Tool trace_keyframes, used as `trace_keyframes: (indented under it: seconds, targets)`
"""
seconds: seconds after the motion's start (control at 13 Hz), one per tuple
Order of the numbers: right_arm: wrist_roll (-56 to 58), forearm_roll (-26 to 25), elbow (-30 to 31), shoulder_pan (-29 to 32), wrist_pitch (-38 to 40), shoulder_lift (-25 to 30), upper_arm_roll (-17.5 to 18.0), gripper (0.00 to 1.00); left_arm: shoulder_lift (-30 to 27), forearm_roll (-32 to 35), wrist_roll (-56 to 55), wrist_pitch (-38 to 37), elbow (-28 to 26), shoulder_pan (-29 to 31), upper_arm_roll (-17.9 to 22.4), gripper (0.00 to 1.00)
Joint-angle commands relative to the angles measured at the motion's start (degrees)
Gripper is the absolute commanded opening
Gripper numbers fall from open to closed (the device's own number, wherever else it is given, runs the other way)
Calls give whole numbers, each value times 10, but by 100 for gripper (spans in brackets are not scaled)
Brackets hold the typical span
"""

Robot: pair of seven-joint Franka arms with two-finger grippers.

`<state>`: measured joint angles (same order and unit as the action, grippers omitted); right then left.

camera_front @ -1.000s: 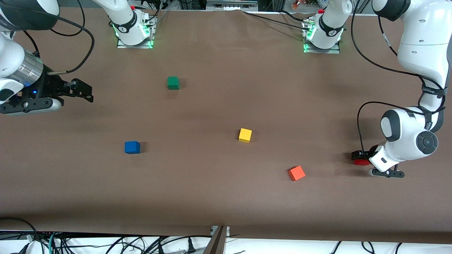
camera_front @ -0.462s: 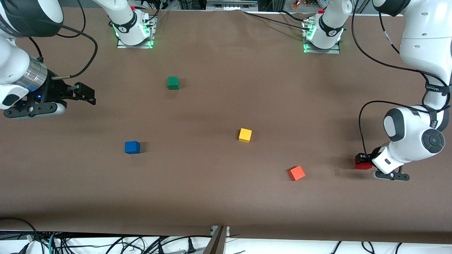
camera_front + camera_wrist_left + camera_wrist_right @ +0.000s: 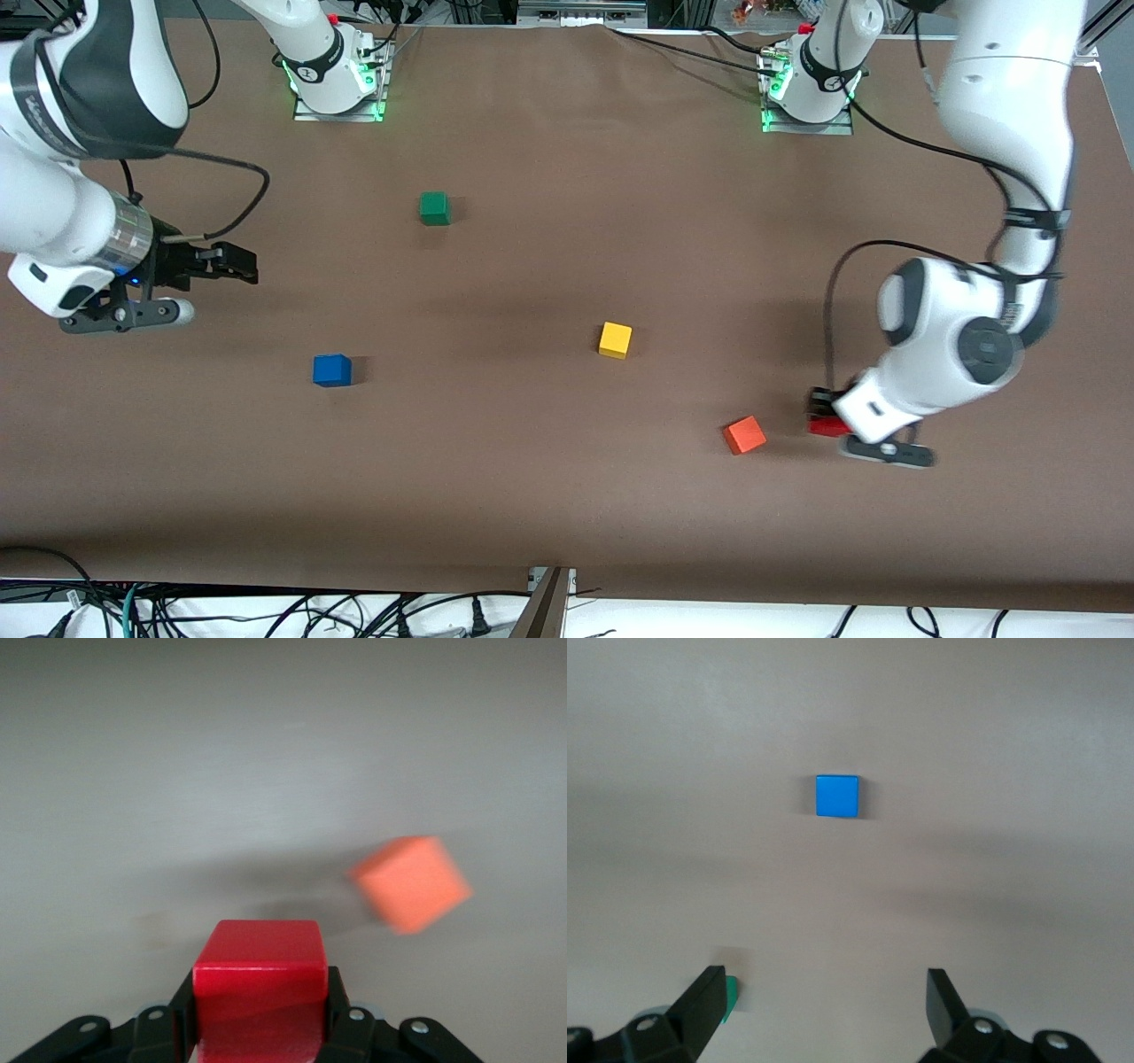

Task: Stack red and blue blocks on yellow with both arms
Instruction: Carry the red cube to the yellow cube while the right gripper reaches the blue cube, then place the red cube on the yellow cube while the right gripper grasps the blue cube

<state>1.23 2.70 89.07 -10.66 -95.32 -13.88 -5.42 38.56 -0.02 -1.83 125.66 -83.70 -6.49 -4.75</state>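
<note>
Red block (image 3: 827, 426) sits pinched in the left end effector (image 3: 824, 415), lower right of the front view, above the table (image 3: 532, 496), beside the orange block (image 3: 744, 435); yellow block (image 3: 615, 339) lies mid-frame; blue block (image 3: 331, 369) lower left; green block (image 3: 434, 208) upper centre; right end effector (image 3: 232, 263), fingers spread, hangs over the table at the front view's left edge.

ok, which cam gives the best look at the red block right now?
Left wrist view: the red block fills the foreground, clamped in the left gripper, two faces plain. In the front view only a red sliver shows beside that arm's wrist, close to the orange-red cube. The right wrist view misses it.
</note>
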Motion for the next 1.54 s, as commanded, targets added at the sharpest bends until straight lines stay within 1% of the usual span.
trace_keyframes:
  seconds: [0.0, 0.15, 0.23, 0.31, 0.46, 0.69, 0.92, 1.08, 1.23, 1.46]
  targets:
    - [11, -3, -15, 13, 6, -25, -2, 100, -4, 2, -92, -15, 15, -103, 11, 0]
    - [14, 6, -12, 19, 1, -41, -1, 100, 4, 1, -131, -14, 16, -164, 11, 0]
    - [14, 6, -11, 13, -20, -63, 1, 99, 11, 1, -155, -14, 16, -194, 11, 0]
    - [13, 8, -4, 6, -58, -83, 1, 99, 13, 0, -177, -13, 16, -215, 12, 0]
    - [9, 10, 4, 3, -125, -135, 6, 99, 16, 0, -191, -12, 16, -236, 11, 0]
    - [6, 42, 14, -4, -204, -197, 7, 99, 24, 0, -192, -12, 16, -249, 11, 0]
    - [3, 42, 49, -16, -291, -223, 7, 98, 36, 0, -213, -12, 16, -255, 11, 0]
    - [3, 43, 82, -23, -351, -229, 7, 93, 41, 0, -213, -12, 16, -257, 11, 0]
    - [3, 43, 96, -23, -368, -230, 7, 85, 47, -1, -214, -11, 17, -258, 11, 0]
    - [3, 43, 97, -20, -368, -236, 7, 58, 49, 0, -215, -11, 20, -266, 11, 0]
